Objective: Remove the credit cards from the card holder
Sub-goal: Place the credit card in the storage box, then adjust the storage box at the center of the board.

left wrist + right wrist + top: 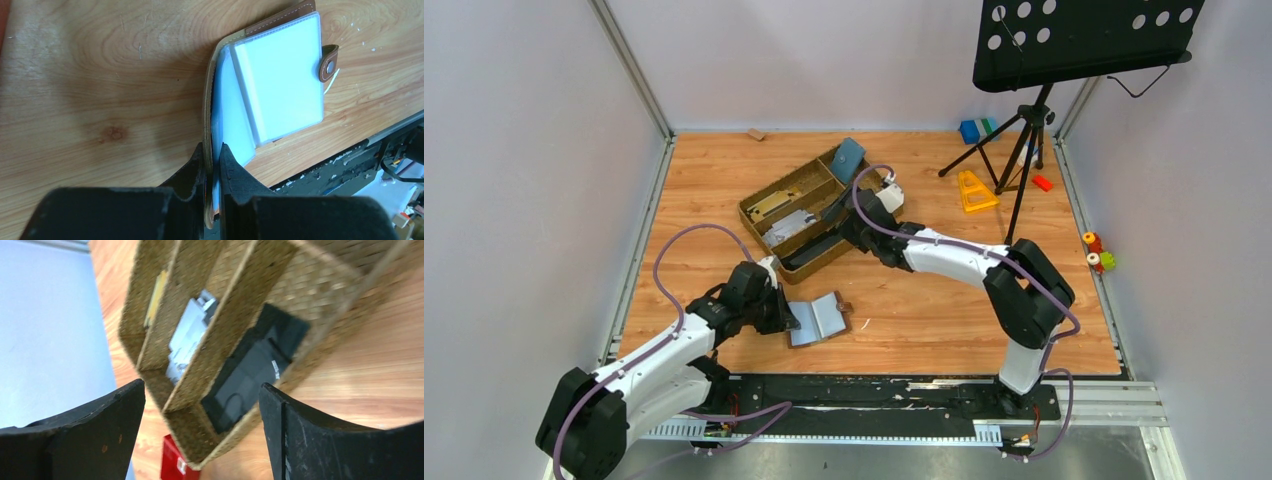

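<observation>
Pinching card holder (278, 75) w/ L gripper (212, 153).

Light is bright and even, from above. On the table (924, 300) the arms cast only soft, short shadows. In the left wrist view the card holder (280, 75) glares a washed-out blue-white, a dim shadow spreads over the wood to its left, and the left fingers (235, 170) at the bottom edge are dark and blurred. The right wrist view is soft all over: the basket (240, 305) weave smears, the right fingers (310, 440) are out of focus, and the wall (50, 315) is flat pale blue.
</observation>
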Robot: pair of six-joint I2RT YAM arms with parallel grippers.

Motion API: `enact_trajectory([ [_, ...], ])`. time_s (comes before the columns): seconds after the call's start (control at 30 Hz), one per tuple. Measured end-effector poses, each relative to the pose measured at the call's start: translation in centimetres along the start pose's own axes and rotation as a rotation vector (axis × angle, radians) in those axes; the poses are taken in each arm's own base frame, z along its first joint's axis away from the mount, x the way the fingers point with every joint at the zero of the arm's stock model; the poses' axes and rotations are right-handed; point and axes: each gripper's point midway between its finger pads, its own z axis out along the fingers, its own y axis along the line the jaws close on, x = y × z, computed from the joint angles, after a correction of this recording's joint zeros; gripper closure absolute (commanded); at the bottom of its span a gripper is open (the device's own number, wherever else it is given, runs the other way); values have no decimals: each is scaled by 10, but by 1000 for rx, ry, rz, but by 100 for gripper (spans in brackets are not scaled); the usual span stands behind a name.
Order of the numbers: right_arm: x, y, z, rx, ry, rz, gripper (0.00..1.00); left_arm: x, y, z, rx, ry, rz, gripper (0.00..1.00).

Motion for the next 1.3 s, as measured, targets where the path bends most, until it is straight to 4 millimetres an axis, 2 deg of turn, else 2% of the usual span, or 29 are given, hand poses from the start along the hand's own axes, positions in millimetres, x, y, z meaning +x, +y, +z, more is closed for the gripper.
enact_trajectory([
  [0.07,-10,-13,-3,71,-5,-28,11,0,0,0,0,-1,0,100],
  [0.17,-14,-36,-5,168,5,-50,14,-1,-1,0,2,-2,-2,100],
  [0.27,-5,-58,-1,239,46,-52,16,-2,-4,1,19,-10,-8,100],
  [0.37,7,-75,15,296,95,-59,19,-2,-5,2,24,-12,-22,100],
  [0.4,11,-79,22,309,110,-63,24,-2,-5,2,25,-13,-25,100],
  [0.5,15,-85,36,328,130,-80,47,-3,-6,2,29,-15,-31,100],
  [0.63,5,-90,38,335,146,-92,69,-2,-7,2,36,-9,-34,100],
  [0.67,2,-91,40,330,155,-87,70,-1,-8,2,40,-6,-34,100],
  [0.73,-11,-93,41,310,160,-91,70,0,-8,3,44,-2,-35,100],
  [0.83,-38,-105,44,275,194,-121,73,2,-7,5,48,10,-37,100],
  [0.93,-67,-116,46,224,237,-159,70,4,-6,6,47,26,-30,100],
  [1.03,-86,-127,46,193,280,-190,65,7,-5,8,42,43,-23,100],
  [1.1,-94,-130,47,157,307,-193,61,7,-5,9,40,49,-18,100],
  [1.17,-95,-129,47,135,320,-189,55,6,-6,9,41,50,-12,100],
  [1.3,-92,-119,48,85,334,-193,51,6,-5,9,37,49,-3,100],
])
